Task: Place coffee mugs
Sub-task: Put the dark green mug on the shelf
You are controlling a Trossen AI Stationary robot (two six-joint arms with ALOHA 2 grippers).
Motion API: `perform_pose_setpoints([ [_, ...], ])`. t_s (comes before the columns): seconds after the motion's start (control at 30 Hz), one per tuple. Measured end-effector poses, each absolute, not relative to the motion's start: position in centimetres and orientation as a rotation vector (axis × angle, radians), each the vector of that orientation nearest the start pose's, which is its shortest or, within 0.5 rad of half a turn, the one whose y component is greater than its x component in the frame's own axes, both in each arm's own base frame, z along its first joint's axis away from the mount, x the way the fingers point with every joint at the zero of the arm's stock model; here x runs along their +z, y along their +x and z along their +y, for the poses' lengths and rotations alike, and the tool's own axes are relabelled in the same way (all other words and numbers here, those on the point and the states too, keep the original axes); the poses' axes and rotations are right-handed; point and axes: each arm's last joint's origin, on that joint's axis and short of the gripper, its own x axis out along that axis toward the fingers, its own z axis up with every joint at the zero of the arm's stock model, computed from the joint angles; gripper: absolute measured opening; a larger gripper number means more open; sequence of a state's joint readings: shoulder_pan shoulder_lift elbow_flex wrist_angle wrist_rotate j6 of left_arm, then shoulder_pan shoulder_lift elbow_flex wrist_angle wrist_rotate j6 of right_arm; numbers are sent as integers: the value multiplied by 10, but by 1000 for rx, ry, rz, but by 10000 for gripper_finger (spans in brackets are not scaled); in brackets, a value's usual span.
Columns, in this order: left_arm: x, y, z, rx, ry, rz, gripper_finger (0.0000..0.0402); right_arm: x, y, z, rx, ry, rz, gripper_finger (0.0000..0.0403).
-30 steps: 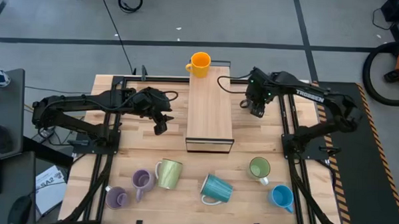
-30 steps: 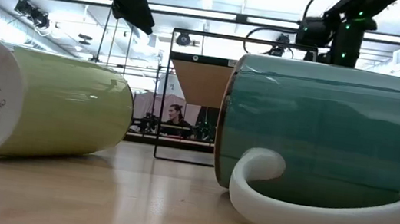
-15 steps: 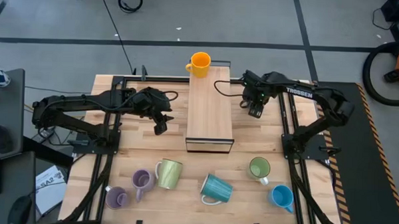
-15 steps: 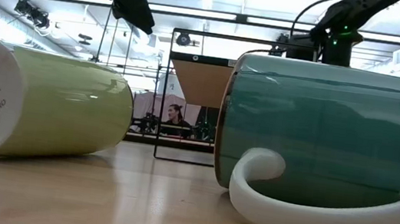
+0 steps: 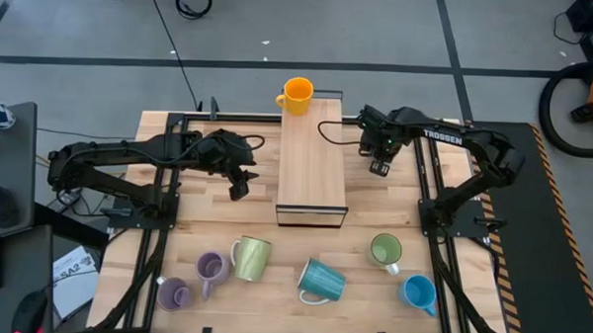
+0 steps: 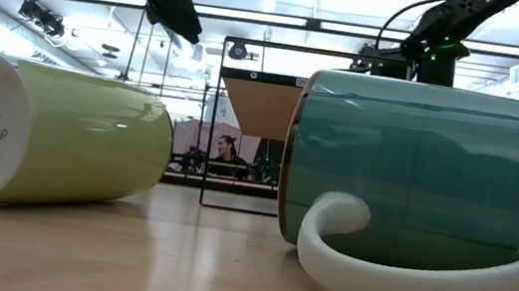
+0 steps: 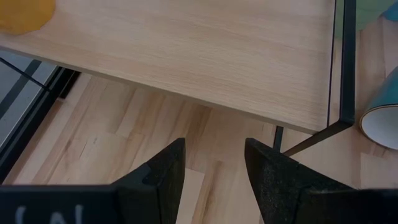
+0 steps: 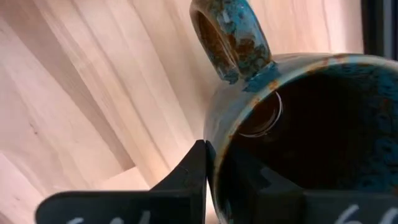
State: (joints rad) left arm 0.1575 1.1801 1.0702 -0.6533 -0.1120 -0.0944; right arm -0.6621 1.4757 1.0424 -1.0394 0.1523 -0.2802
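My right gripper (image 8: 208, 180) pinches the dark teal mug's (image 8: 298, 137) rim; glazed ceramic, probably slippery and breakable. Left gripper (image 7: 211, 168) spread.

Readable text, low view: pale yellow-green mug (image 6: 59, 144) lying on its side on the desk (image 6: 173, 265), white base facing camera. Base print runs sideways: "MUG 1" in dark letters, last characters cut off by the frame edge. Below it a small dark grey logo line, looks like "ONEMORE", partly unclear.

High view: right arm (image 5: 456, 142) has white lettering "TROSSEN" on the upper link near the wrist.

High view, left edge: paper sheet (image 5: 73, 269) on the floor beside the desk has bold dark characters, roughly "SA2", too small to confirm.

Wrist views: no text readable.
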Motion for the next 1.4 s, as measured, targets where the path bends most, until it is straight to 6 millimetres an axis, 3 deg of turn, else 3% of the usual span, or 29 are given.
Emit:
perform_pose_setpoints([
  [0.33,314,236,41,292,-106,753,172,234,196,-155,-417,112,1585,40],
  [0.63,314,236,41,292,-107,753,172,294,201,-156,-385,53,1566,40],
  [1.03,314,236,41,292,-106,753,172,376,210,-144,-377,-99,1379,40],
  [1.23,314,236,41,292,-107,749,172,398,217,-129,-321,-204,1298,40],
  [1.4,315,237,41,292,-107,738,172,403,228,-116,-237,-229,1217,40],
])
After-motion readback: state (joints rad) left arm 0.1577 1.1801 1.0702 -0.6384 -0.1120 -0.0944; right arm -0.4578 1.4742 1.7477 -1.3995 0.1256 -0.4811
